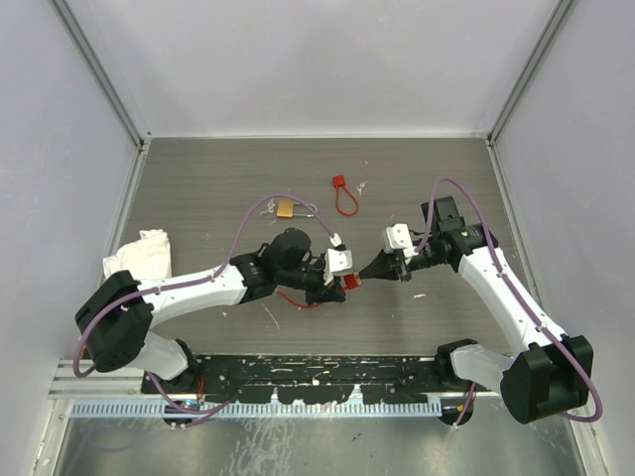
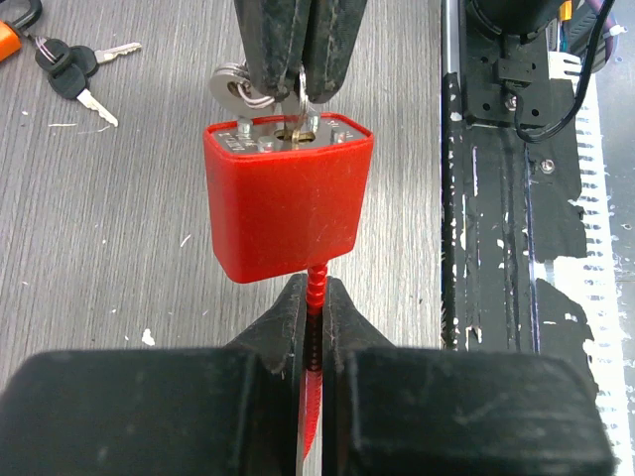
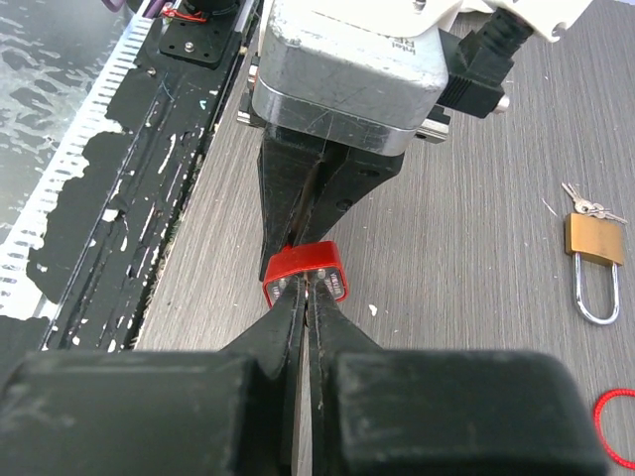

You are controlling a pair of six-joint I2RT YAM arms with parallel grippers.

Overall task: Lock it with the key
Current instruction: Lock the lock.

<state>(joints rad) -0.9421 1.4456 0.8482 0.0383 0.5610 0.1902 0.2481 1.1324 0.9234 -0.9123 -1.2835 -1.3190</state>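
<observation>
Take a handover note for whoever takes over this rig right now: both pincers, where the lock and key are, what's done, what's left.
Left pincer: shut on the shackle of the red lock, holding it.
Right pincer: shut on the key.
Key: in the lock's keyhole.
Done: lock held, key inserted and gripped.
Left: turn the key, then release. Whether it has been turned cannot be told.

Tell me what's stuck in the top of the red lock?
The key, pinched by the right hand, with a silver ring beside it. How deep it goes is hidden inside the lock.
</observation>
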